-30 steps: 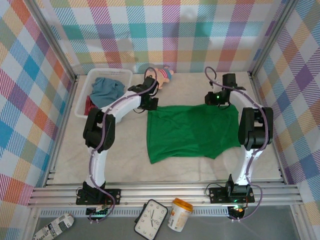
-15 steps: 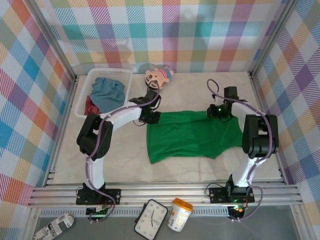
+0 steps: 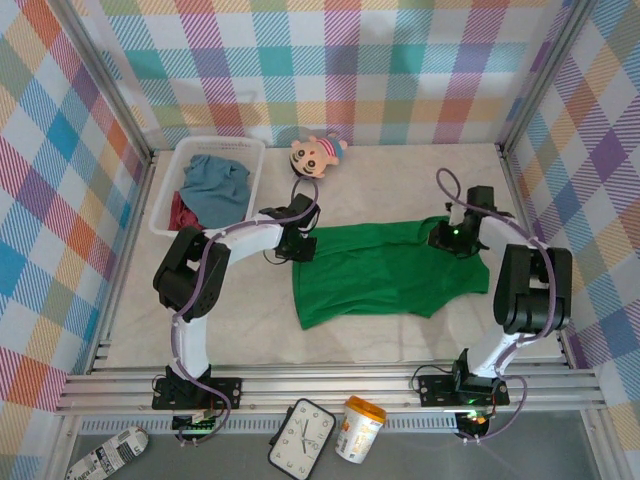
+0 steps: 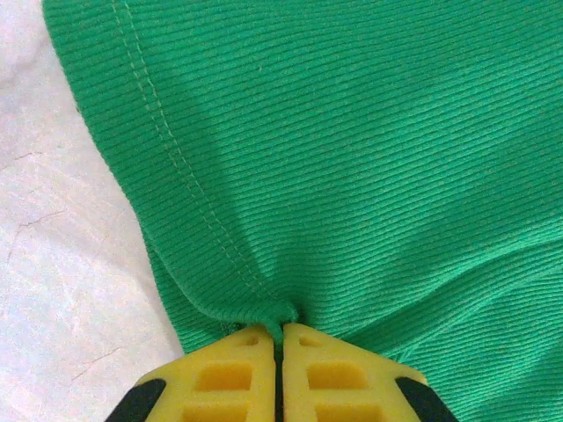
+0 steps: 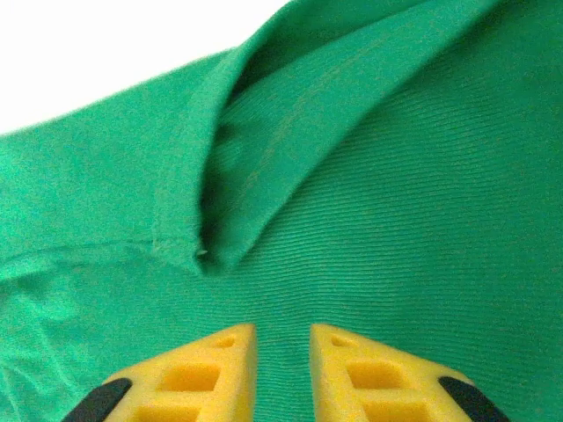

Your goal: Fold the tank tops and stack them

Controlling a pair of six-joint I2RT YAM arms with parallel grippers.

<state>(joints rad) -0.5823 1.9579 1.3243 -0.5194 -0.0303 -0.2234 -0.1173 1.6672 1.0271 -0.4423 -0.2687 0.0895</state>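
from above, the green tank top (image 3: 385, 275) lies spread mid-bench (image 3: 400, 180), with the left hand (image 3: 300, 245) at its far left corner and the right hand (image 3: 447, 238) at its far right. the blue-grey top (image 3: 215, 180) and dark red top (image 3: 178, 212) sit in the basket (image 3: 160, 205).

left wrist: the left hand (image 4: 280, 334) is clenched on a pucker of green hem.

right wrist: the right hand (image 5: 281, 338) is released, its fingers parted over a folded-over green edge.

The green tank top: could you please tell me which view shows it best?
Top external: the whole green tank top lies spread there. The left wrist shows a bunched stitched edge; the right wrist, a folded-over hem.
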